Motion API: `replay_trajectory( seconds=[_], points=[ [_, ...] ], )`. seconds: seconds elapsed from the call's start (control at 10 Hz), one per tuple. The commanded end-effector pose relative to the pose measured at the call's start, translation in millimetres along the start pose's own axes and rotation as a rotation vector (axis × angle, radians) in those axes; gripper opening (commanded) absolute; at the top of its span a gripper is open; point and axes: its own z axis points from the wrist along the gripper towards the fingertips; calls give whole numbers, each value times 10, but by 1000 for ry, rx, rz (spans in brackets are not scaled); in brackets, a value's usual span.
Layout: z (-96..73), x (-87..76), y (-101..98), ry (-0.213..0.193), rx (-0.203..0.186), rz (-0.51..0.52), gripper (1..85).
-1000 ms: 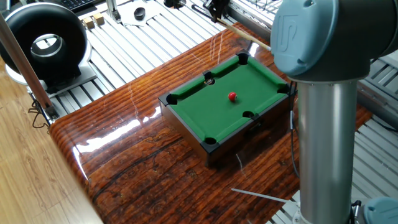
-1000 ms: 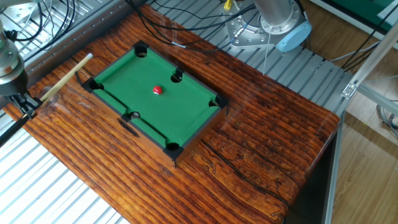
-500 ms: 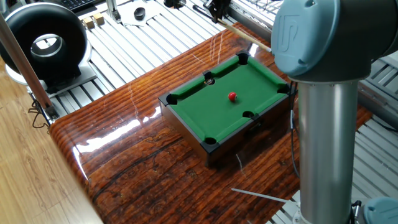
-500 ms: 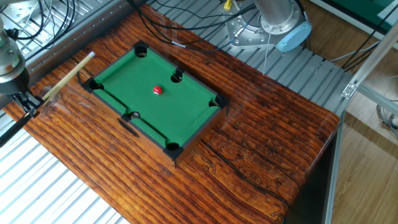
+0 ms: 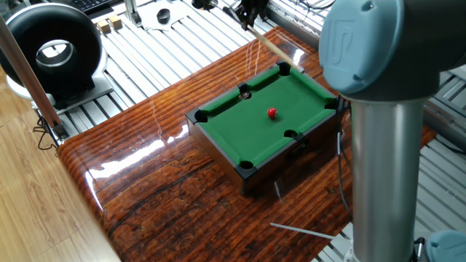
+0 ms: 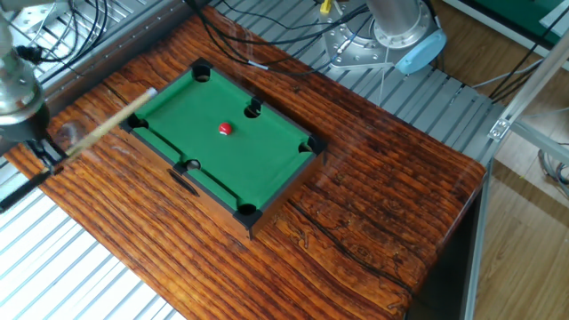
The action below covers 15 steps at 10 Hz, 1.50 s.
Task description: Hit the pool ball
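Observation:
The pool ball (image 5: 272, 113) is a tiny glossy red sphere near the middle of the green felt of the miniature pool table (image 5: 240, 135). It also shows in the other fixed view (image 6: 225, 129) on the same table (image 6: 267, 164). My gripper (image 6: 40, 151) is at the far left, shut on a thin wooden cue stick (image 6: 111, 122). The cue's tip reaches the table's end rail and points well to one side of the ball, still well short of it. In one fixed view the gripper (image 5: 247, 10) is at the top edge, and the cue (image 5: 273, 47) slants down to the table's far end.
The pool table sits on a glossy wooden board (image 5: 153, 182). My arm's grey column (image 5: 382, 160) blocks the right of one fixed view. A black round device (image 5: 54, 47) and small wooden blocks (image 5: 109, 24) stand at the back left. A thin white strip (image 5: 306, 231) lies near the front.
The gripper has moved toward the pool table with the cue. The cue tip has gone from outside the table to over its end rail. The ball has not moved.

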Motion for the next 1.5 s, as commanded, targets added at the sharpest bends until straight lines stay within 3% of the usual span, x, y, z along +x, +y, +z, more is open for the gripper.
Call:
replay_trajectory(
  seconds=[0.0,0.1,0.3,0.4,0.6,0.7,0.9,1.1,1.4],
  points=[
    [58,141,396,-23,-8,43,10],
    [68,207,480,-20,-14,50,10],
    [48,242,456,-18,-3,51,10],
    [49,254,435,-14,6,1,10],
    [46,232,544,-24,-35,-88,10],
    [46,181,488,-43,-12,-133,10],
    [44,174,552,-48,-36,-134,10],
    [-99,159,892,-32,-28,-65,10],
    [-172,143,1329,-30,-46,-7,10]
  ],
)
